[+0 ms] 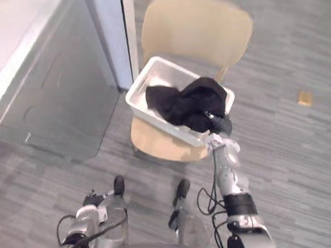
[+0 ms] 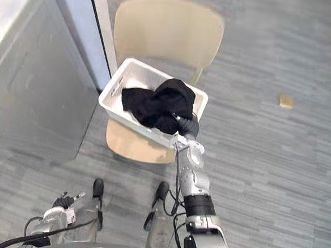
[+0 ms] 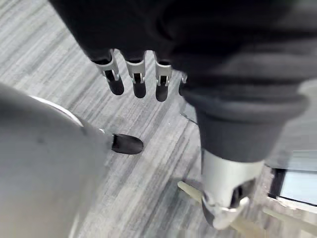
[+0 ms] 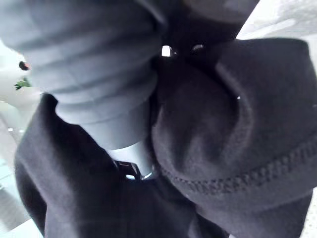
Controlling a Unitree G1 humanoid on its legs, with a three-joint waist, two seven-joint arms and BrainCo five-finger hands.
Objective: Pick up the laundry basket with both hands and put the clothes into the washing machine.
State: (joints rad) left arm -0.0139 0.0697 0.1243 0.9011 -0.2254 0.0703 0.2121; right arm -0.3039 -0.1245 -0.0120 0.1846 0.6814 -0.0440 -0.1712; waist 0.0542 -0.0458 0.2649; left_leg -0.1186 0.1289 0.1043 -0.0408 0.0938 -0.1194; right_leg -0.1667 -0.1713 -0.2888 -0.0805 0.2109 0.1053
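Left eye view: one white laundry basket (image 1: 163,73) sits on the seat of one pale wooden chair (image 1: 195,24), a little toward 12 o'clock from the middle of the scene. One heap of black clothes (image 1: 184,102) lies inside it, piled higher toward the basket's 3 o'clock side. The right hand (image 1: 221,127) meets the basket at its 4 o'clock corner. The right wrist view shows it sunk among dark folds, so I cannot tell whether it grips anything. The left hand (image 3: 134,74) hangs low at 7 o'clock, well apart from the basket, with its fingers straight and slack over the grey floor (image 1: 299,167), holding nothing. One large grey washing machine stands at 9 o'clock. One small tan object (image 1: 305,99) lies on the floor at 2 o'clock.
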